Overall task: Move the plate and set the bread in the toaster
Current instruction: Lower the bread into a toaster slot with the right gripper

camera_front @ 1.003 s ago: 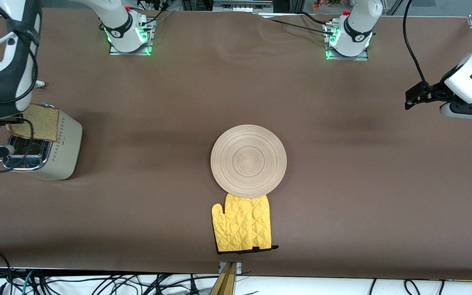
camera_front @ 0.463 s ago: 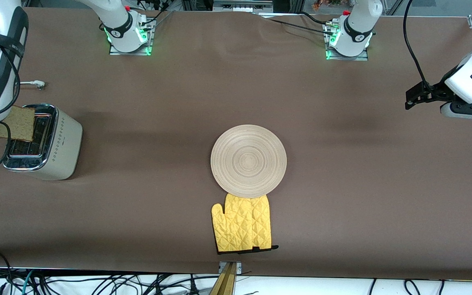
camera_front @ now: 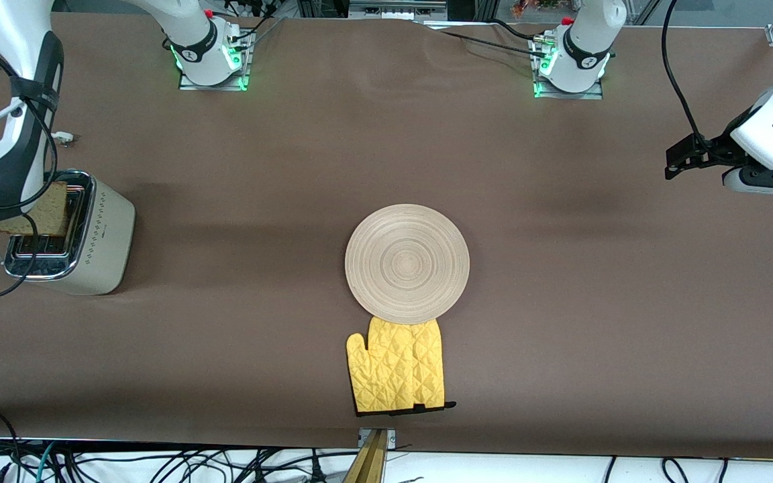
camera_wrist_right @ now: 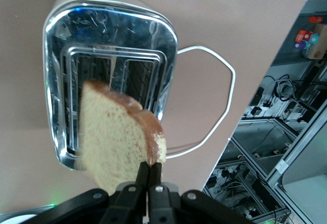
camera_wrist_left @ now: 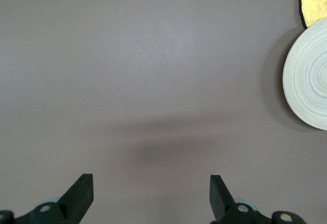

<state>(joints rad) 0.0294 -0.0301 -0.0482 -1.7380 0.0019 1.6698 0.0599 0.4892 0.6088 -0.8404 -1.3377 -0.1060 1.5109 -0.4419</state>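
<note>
At the right arm's end of the table (camera_front: 561, 335) stands the toaster (camera_front: 94, 241), chrome top up, its white cord (camera_wrist_right: 214, 101) looping away beside it. The right hand (camera_wrist_right: 149, 172) hangs over it, pinched tight on one edge of the bread (camera_wrist_right: 115, 137), which is tilted on edge just above the slots. In the front view a good part of the slice shows beneath the arm, at the toaster's top. I judge this the lining-up step: the slice looks close over a slot but not yet in it, so lowering and letting go are left.

Midway along the table lies the plate (camera_front: 406, 263), flat and bare, its edge nearest the front camera overlapping the fingertip end of a yellow oven mitt (camera_front: 396, 365), which lies nearer to that camera. With the bread off it and no hand near, the plate part of the job looks done, though where it was meant to go cannot be told from here.

Toward the left arm's end, the left hand (camera_wrist_left: 150, 193) waits in the air over bare table, fingers spread wide and holding nothing.
</note>
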